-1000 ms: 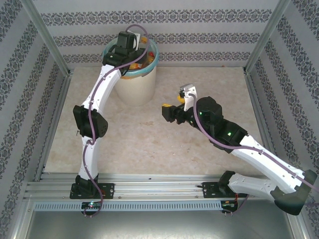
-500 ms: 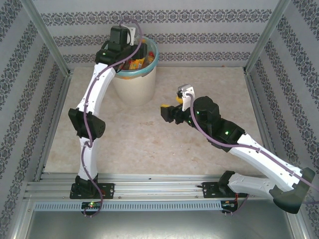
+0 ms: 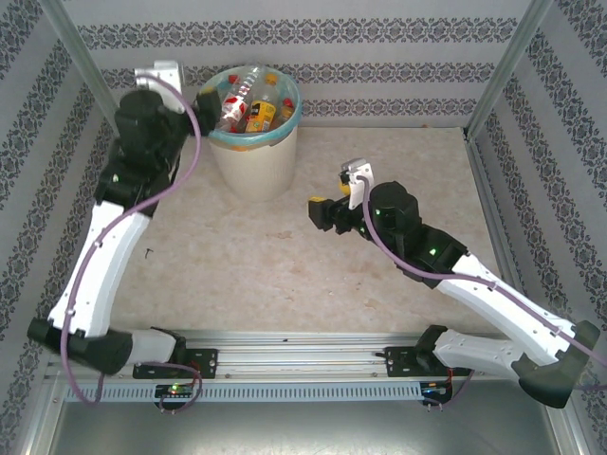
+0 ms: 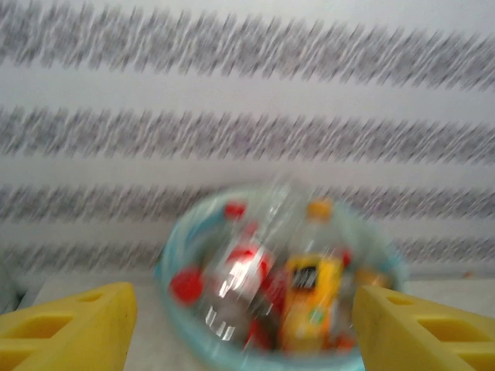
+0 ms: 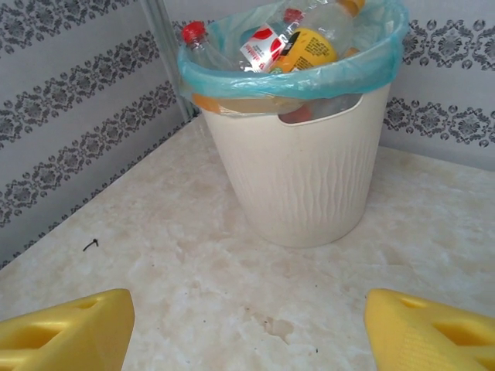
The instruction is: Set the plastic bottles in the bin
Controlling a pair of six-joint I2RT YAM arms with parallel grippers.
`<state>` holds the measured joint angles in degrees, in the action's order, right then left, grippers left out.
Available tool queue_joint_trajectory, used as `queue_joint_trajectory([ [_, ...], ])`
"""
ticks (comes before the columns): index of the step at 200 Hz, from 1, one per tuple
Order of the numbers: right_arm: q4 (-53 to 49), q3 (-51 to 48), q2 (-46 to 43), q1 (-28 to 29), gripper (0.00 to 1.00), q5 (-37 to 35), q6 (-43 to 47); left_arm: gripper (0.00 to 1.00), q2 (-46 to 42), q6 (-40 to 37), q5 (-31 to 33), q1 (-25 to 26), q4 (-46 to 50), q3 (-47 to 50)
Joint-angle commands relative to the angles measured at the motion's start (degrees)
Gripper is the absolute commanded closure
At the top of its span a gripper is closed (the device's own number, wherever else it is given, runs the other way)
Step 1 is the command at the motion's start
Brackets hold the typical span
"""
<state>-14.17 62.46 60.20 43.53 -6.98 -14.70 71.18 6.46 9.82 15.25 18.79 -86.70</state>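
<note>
Both claws stand spread and empty. I see my left gripper [image 3: 202,99] just beside the left rim of the bin [image 3: 256,169]. The plastic bottles [image 3: 248,102] lie heaped inside the bin. My right gripper [image 3: 319,213] hovers over the table [image 3: 285,275], right of the bin, facing it.

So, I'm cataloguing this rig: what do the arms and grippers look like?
The left arm and right arm share white shells, black joint housings and a purple cable along each. The left gripper and right gripper have yellow wedge-shaped fingers. Green lights dot the right arm.
</note>
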Motion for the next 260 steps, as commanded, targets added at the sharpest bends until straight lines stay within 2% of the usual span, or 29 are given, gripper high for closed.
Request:
queue_joint_trajectory([
  [1, -0.2, 1.6, 0.2, -4.6, 0.21, 1.7, 0.0, 0.27, -7.3, 0.3, 9.2, -0.6, -6.0, 13.5],
  [26, -0.2, 0.6, 0.9, -10.2, 0.20, 2.1, 1.5, 0.27, -16.0, 2.3, 14.8, -0.6, -8.2, 28.8],
  [45, 0.3, -2.0, 1.4, -15.7, 0.20, -0.1, 3.0, 0.27, -19.7, 0.2, 20.1, -0.7, -13.2, 39.8],
  [69, 7.7, -10.3, 0.5, -24.7, 0.19, -3.1, 7.2, 0.24, -19.4, -4.1, 26.2, -1.1, -24.2, 50.5],
  [89, 16.7, -19.2, 1.2, -32.2, 0.18, -3.7, 9.9, 0.20, -15.2, -6.8, 27.5, -2.7, -33.9, 56.5],
  [108, 24.3, -26.3, 3.6, -38.0, 0.17, -3.0, 10.2, 0.17, -10.2, -9.2, 24.6, -4.3, -43.3, 61.5],
  [130, 37.7, -35.3, 6.0, -40.0, 0.17, -1.6, 12.6, 0.14, -5.7, -11.0, 18.7, -6.7, -52.2, 66.4],
  [138, 44.4, -38.7, 7.5, -40.3, 0.16, -0.1, 14.1, 0.12, -4.2, -10.6, 14.8, -8.2, -55.2, 67.9],
  [148, 53.2, -42.3, 10.0, -40.7, 0.16, 3.0, 16.1, 0.10, -1.9, -9.6, 6.7, -10.8, -59.4, 69.8],
  [160, 62.5, -46.0, 14.1, -41.6, 0.15, 7.1, 16.8, 0.07, 2.8, -8.5, -3.1, -14.4, -67.9, 72.0],
  [165, 64.2, -46.2, 14.9, -41.7, 0.15, 8.5, 16.3, 0.05, 4.7, -8.3, -5.0, -15.3, -71.7, 72.4],
  [180, 66.7, -46.7, 16.3, -42.7, 0.14, 15.6, 16.8, 0.04, 3.6, -8.6, -11.7, -16.6, -62.2, 68.8],
  [191, 70.5, -47.5, 20.3, -42.9, 0.14, 16.6, 17.1, 0.02, 5.7, -8.7, -12.9, -16.8, -66.0, 69.0],
  [200, 79.8, -49.4, 25.8, -42.9, 0.14, 18.0, 17.4, 0.00, 5.3, -7.6, -13.8, -16.8, -65.4, 69.0],
  [207, 89.8, -50.7, 30.4, -42.9, 0.13, 18.1, 16.2, 0.00, 5.8, -7.3, -15.1, -16.9, -68.5, 70.1],
  [211, 92.3, -51.5, 31.1, -43.1, 0.13, 17.1, 15.7, 0.00, 6.2, -6.9, -15.8, -16.9, -71.0, 71.0],
  [230, 84.5, -51.2, 26.4, -43.3, 0.09, 6.0, 13.0, 0.00, 13.9, -7.4, -19.1, -16.9, -85.4, 74.6],
  [243, 79.7, -47.4, 27.6, -43.3, 0.08, -3.5, 9.3, 0.00, 20.9, -9.0, -22.5, -16.8, -92.8, 74.7],
  [248, 78.3, -46.3, 28.0, -42.8, 0.06, -4.4, 9.4, 0.00, 22.7, -8.9, -22.5, -16.8, -95.5, 74.4],
  [253, 76.1, -45.3, 27.8, -41.9, 0.04, -4.8, 10.4, 0.00, 22.4, -8.5, -21.6, -16.8, -95.6, 74.5],
  [260, 72.7, -43.7, 27.6, -41.6, 0.03, -5.5, 10.7, 0.00, 19.9, -7.4, -17.8, -16.7, -90.8, 74.1],
])
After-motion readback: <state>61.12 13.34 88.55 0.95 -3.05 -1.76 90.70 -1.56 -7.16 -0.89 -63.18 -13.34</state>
